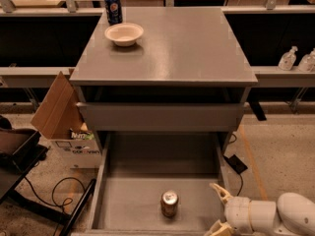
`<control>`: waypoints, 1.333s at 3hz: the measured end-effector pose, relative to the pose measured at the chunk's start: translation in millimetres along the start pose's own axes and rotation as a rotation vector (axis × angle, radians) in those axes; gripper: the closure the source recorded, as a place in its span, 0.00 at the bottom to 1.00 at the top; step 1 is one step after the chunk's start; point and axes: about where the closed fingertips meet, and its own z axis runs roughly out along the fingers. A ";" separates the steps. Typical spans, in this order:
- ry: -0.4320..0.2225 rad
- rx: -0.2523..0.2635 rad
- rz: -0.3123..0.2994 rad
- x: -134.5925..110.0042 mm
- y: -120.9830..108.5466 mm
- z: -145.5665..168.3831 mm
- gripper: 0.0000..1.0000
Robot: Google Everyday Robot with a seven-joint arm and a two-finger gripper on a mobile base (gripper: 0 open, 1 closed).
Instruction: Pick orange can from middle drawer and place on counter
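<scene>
- One cardboard box (pixel 64 127) stands on the floor at far left, its flap raised against the cabinet; a black cable (pixel 47 193) loops on the floor in front of it.
- One dark blue can (pixel 113 7) stands upright at the back left of the counter (pixel 182 48), with one pale bowl (pixel 124 34) just in front of it, near but apart.
- Two drawers show below the counter: the upper drawer (pixel 160 116) is pulled out only a little, and the middle drawer (pixel 133 200) is pulled out wide, its near edge cut off by the bottom of the view.
- One orange can (pixel 169 203) stands upright on the middle drawer's floor, near the front and about midway across.
- The gripper (pixel 221 211) hovers at the drawer's right front corner, right of the orange can and apart from it; its two pale fingers (pixel 220 192) are spread and hold nothing. The lower finger and the arm are partly cut off.
- Two clear bottles (pixel 288 59) stand on a ledge at far right, the outer one cropped.
</scene>
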 end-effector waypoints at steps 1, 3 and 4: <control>0.005 -0.037 -0.012 21.8 -3.7 32.8 0.00; -0.009 -0.053 -0.063 20.2 -30.3 80.8 0.00; -0.028 -0.058 -0.057 20.8 -37.7 104.9 0.00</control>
